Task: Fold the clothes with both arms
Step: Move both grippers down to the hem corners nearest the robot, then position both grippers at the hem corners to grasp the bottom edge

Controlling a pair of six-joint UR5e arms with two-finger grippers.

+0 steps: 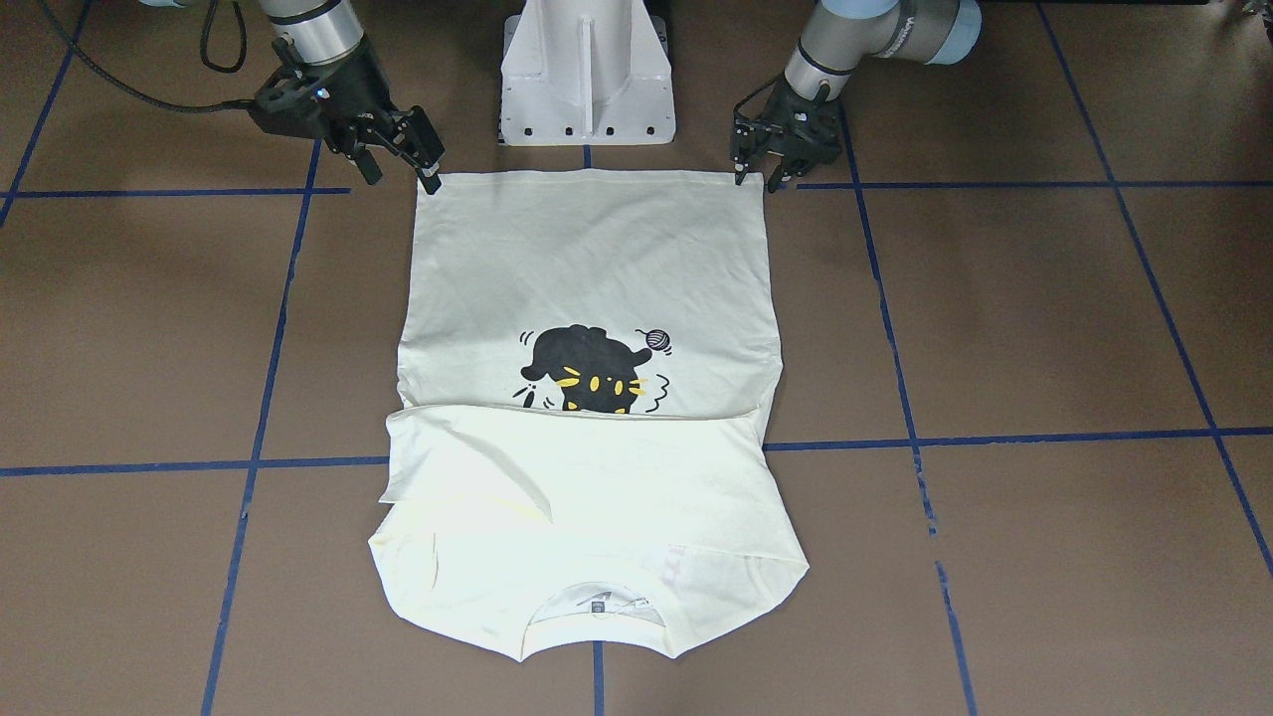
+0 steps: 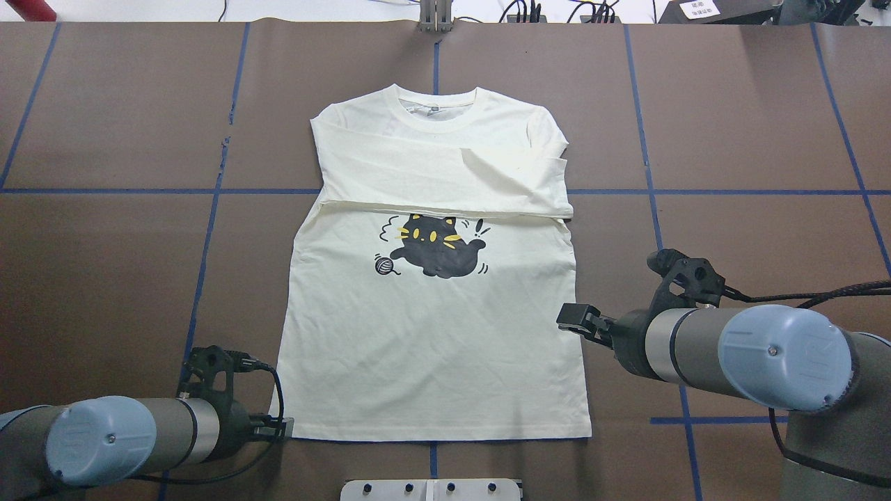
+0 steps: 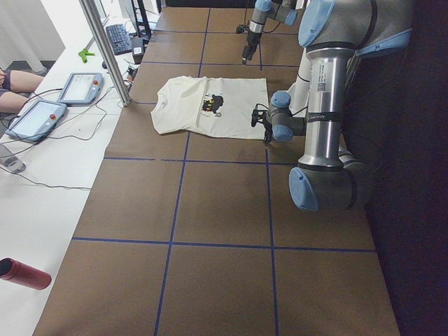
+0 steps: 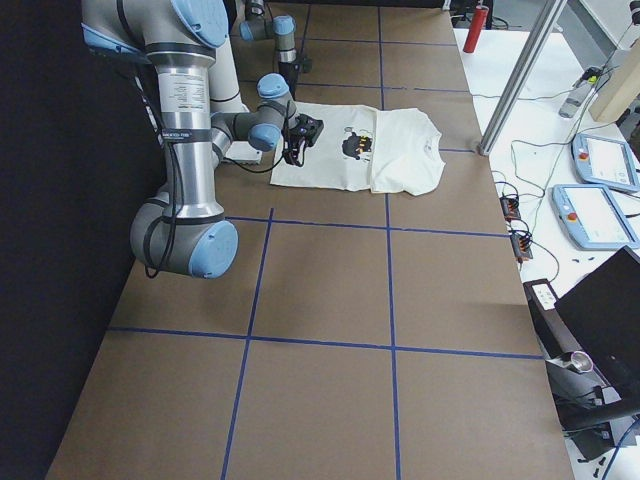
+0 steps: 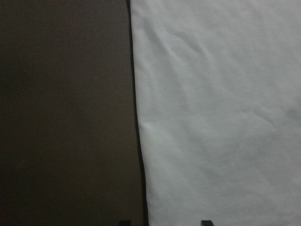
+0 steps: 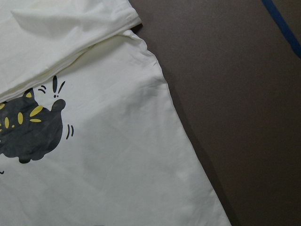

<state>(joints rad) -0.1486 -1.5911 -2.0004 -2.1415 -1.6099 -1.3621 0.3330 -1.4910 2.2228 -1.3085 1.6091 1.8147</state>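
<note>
Left gripper [image 1: 764, 171] stands tips-down, jaws apart, at the shirt's hem corner at 7 o'clock (12 o'clock lying away from the robot in the overhead view). Its wrist view shows the two tips straddling the cloth's side edge. Right gripper [image 1: 403, 159], jaws also apart, hangs higher, over the side edge toward 4 o'clock and off the cloth.

The brown desk [image 2: 104, 278], matte and crossed by blue tape lines [image 2: 209, 236], runs on well past the garment at 12, 3 and 9 o'clock. The shirt [image 2: 431, 362] lies flat and print-up, its long axis running 12 to 6. Its collar [image 2: 437, 111] is at 12 and its hem [image 2: 431, 435] at 6, nearest the base. The sleeves [image 2: 445, 174] are folded across the chest in a band just above the cat print [image 2: 435, 254].

The coming fold likely carries the hem from 6 toward 12. The left side looks set, while the right must first come down to the corner at 5 o'clock. Thin cloth flat on the desk will need the tips right at the surface.
</note>
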